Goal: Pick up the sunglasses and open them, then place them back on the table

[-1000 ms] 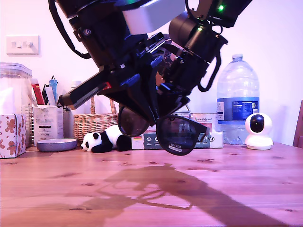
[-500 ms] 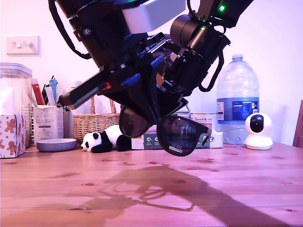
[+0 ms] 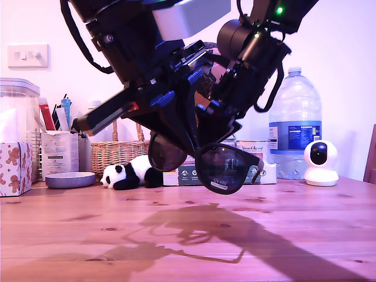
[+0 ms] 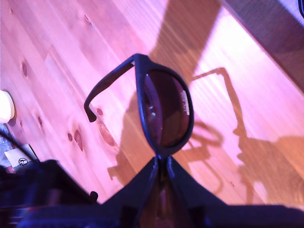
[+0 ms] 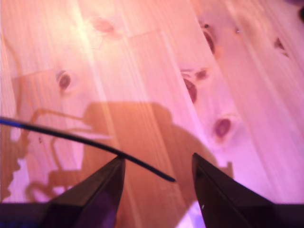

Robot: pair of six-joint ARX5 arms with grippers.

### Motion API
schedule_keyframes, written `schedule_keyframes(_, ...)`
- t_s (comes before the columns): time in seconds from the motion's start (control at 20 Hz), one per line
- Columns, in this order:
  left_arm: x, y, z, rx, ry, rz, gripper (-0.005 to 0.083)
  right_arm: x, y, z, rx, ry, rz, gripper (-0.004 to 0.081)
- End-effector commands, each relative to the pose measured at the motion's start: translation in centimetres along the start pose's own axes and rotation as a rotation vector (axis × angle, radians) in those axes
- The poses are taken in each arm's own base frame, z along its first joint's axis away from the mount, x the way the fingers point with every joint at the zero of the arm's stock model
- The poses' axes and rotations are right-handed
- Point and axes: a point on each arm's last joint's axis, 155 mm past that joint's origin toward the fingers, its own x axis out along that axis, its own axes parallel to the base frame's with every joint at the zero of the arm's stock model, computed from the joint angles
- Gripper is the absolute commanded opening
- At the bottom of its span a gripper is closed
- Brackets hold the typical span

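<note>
Sunglasses [image 3: 205, 167]: lens sticker reads "UV 400"; pinched at the bridge by first gripper [image 4: 159, 164]. Second gripper [image 5: 156, 171]: jaws apart, one temple between, untouched.

Sunglasses [image 3: 202, 164] held above the table [image 3: 188, 235], under both arms, centre of the exterior view. Along the back edge, from the exterior view's left: tissue box [image 3: 16, 167], bowl [image 3: 70, 179], basket [image 3: 117, 154] behind panda toy [image 3: 126, 174], water bottle [image 3: 295, 126], small camera [image 3: 321, 163] at the exterior view's right.
</note>
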Motion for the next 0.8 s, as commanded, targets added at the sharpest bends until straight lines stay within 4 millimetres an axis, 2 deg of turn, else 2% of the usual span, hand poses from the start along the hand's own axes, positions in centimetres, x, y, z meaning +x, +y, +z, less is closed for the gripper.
schedule_keyframes(0.0,0.0,-0.5,-0.1,-0.009,-0.001,-0.007,-0.0019,-1.4,-0.5,0.8,-0.015,-0.016,-0.019,0.0412)
schedule_keyframes(0.4,0.0,-0.5,-0.1,-0.010,-0.001,-0.007,-0.0019,-1.8,-1.1,-0.6,0.019,0.018,-0.020,0.0412)
schedule_keyframes(0.65,0.0,-0.4,-0.9,-0.038,0.015,-0.004,-0.0019,-2.6,-1.8,-4.4,0.167,0.142,-0.043,0.0395)
schedule_keyframes(0.75,0.0,-0.3,-1.2,-0.055,0.020,-0.002,-0.0019,-3.0,-1.9,-5.4,0.274,0.162,-0.041,0.0315)
